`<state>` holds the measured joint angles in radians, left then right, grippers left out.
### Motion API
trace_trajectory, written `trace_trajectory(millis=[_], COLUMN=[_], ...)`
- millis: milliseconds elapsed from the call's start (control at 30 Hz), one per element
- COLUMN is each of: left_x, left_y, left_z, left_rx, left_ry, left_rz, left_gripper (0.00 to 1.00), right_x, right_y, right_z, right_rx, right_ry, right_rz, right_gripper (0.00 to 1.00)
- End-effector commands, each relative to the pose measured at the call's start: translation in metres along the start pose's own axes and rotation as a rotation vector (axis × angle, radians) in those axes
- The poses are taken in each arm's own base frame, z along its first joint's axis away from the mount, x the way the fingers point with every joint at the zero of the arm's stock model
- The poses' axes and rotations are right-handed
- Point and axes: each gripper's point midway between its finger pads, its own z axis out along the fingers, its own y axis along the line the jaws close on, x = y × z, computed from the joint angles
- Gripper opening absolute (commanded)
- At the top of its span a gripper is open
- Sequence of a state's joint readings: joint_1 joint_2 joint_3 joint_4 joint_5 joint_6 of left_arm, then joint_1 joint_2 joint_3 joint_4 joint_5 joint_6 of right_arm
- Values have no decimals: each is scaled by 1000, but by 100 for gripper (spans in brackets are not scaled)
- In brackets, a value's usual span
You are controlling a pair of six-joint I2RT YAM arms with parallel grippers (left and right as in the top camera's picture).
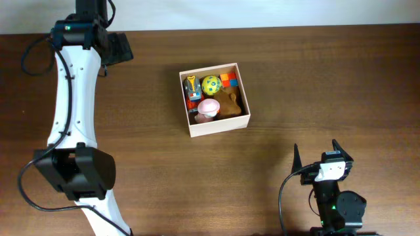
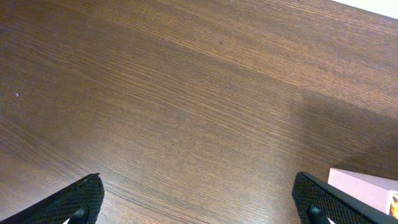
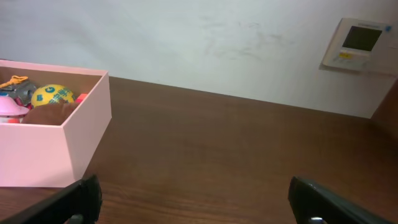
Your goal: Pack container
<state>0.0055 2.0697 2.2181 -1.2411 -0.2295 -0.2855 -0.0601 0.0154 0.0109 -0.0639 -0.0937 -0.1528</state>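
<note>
From above, the container (image 1: 220, 125) sits on the brown counter (image 1: 315, 72), open side up and turned slightly askew. Inside it are a yellow ball (image 1: 210, 84), a pink toy (image 1: 209, 109), a brown toy (image 1: 230, 103) and orange blocks (image 1: 228, 80) packed close together. The left hand (image 1: 119, 47) hangs well to the left of the container and farther back, and the right hand (image 1: 316, 152) stands to the container's right and nearer the front edge, fingers spread. Neither touches the container. In the left wrist view, the left hand (image 2: 196, 186) is wide open and holds nothing over bare wood, with a corner of the container (image 2: 364, 190) at the lower right. In the right wrist view, the right hand (image 3: 193, 196) is likewise spread wide and holds nothing. The container (image 3: 37, 149) stands at the left, the yellow ball (image 3: 53, 94) showing over its rim, and a wall panel (image 3: 357, 43) hangs far right of the container.
</note>
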Motion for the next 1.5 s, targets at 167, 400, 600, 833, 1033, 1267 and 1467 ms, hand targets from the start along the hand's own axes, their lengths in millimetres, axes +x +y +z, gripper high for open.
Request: trace_trajectory(millis=[167, 400, 600, 833, 1033, 1267, 1467], left_x=[-4, -1, 2, -6, -14, -17, 9], left_y=[4, 5, 6, 11, 28, 61, 86], left_z=[-11, -11, -11, -14, -70, -186, -260], left_rx=[-5, -9, -12, -42, -49, -14, 24], left_ry=[-22, -10, 1, -37, -138, -368, -498], left_rz=[-19, -16, -13, -20, -46, -72, -112], left_gripper=[99, 99, 99, 99, 99, 99, 99], right_x=[2, 2, 2, 2, 2, 2, 2], right_y=[-3, -3, -3, -3, -3, -3, -3], right_z=[0, 0, 0, 0, 0, 0, 0], right_rx=[17, 17, 17, 17, 17, 17, 17], right_ry=[3, 3, 3, 3, 3, 3, 3], right_rz=[12, 12, 12, 12, 12, 12, 12], right_gripper=[99, 99, 99, 99, 99, 99, 99])
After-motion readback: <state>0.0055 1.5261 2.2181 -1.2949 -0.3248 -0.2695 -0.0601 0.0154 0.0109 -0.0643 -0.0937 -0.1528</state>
